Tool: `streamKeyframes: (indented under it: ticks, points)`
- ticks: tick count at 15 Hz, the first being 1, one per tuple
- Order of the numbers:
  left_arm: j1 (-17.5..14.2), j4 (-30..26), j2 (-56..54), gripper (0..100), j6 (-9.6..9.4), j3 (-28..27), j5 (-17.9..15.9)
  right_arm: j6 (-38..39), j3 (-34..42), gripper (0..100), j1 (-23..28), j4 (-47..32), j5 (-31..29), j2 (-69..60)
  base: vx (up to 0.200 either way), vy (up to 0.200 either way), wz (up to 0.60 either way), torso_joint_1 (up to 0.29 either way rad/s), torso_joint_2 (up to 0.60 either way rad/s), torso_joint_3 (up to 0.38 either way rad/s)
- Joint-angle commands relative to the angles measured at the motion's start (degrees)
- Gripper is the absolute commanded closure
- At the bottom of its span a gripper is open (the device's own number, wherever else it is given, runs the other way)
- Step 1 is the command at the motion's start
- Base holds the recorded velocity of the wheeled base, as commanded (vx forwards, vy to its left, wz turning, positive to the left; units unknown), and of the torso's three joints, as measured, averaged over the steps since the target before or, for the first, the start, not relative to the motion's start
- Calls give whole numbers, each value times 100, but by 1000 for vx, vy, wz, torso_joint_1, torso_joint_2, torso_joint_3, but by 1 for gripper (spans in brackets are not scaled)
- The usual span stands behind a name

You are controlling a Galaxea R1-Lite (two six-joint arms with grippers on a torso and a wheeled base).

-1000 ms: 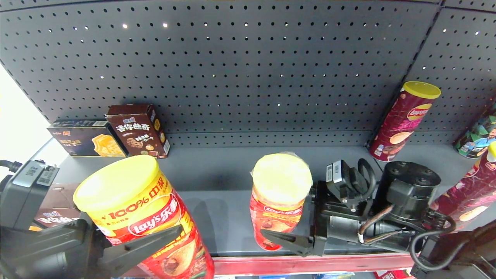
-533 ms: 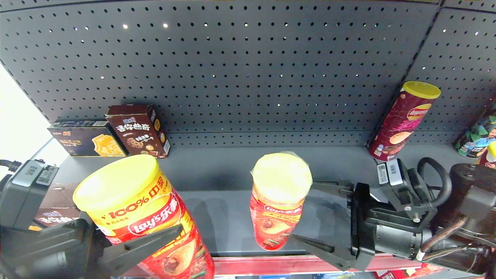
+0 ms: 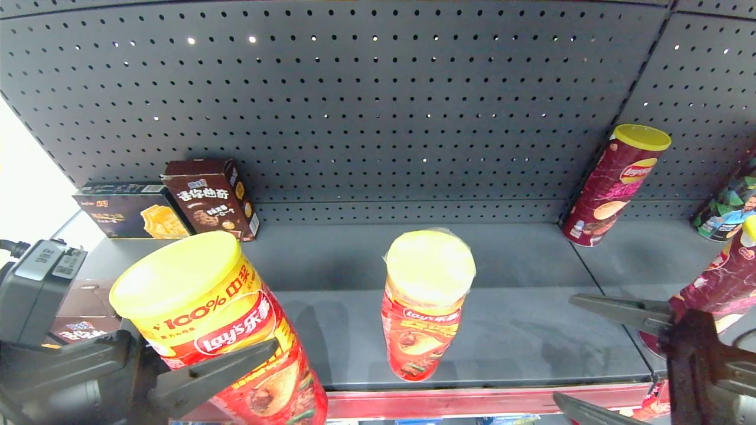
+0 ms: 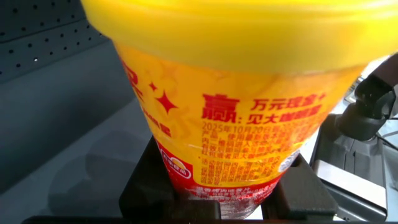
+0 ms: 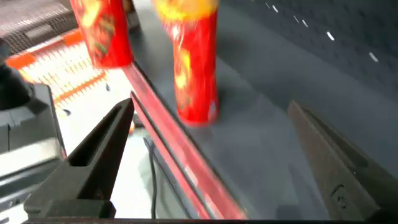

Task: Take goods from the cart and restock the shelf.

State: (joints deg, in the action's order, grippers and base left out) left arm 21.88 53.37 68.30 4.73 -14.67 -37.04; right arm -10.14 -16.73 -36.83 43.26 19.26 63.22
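Note:
A red chip can with a yellow lid (image 3: 212, 319) is tilted at the lower left, in front of the shelf. My left gripper (image 3: 177, 366) is shut on its body. In the left wrist view the same can (image 4: 236, 112) sits between the dark fingers (image 4: 155, 186). A second red can with a yellow lid (image 3: 425, 307) stands upright near the front edge of the grey shelf (image 3: 520, 330). My right gripper (image 3: 567, 351) is open at the lower right, apart from that can. The right wrist view has the standing can (image 5: 193, 62) ahead of the spread right gripper (image 5: 211, 106).
Two dark cookie boxes (image 3: 212, 198) (image 3: 133, 209) stand at the shelf's back left. A maroon can (image 3: 614, 186) leans at the back right, another (image 3: 720, 283) is close to my right gripper, and a green can (image 3: 726, 209) is farther right. A perforated panel backs the shelf, with a red front lip (image 5: 180, 162).
My right gripper has drawn back to the right, away from the middle can, which stays upright on the shelf. The left arm and its can have barely moved.

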Motion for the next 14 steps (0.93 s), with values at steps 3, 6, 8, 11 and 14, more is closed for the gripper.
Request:
streamKeyframes:
  ticks: [3,6,8,11,14]
  points:
    - [35,-2,8,100,-7,-19,-5,232,1110,0,53,-1118,-810,-2261,0,0,0,0,0,0]
    - [35,-2,8,100,-7,-54,-5,364,1567,0,53,-1901,-1197,-3281,0,0,0,0,0,0]
    - [35,-2,8,100,-7,-45,-5,461,1673,0,211,-2709,-1214,-4072,0,0,0,0,0,0]
    - [44,-2,-1,100,-7,-45,-5,680,1576,0,809,-4300,-1188,-5496,0,0,0,0,0,0]
    - [79,-2,-1,100,-7,-45,-14,759,1444,0,1591,-4564,-1241,-5443,0,0,0,0,0,0]
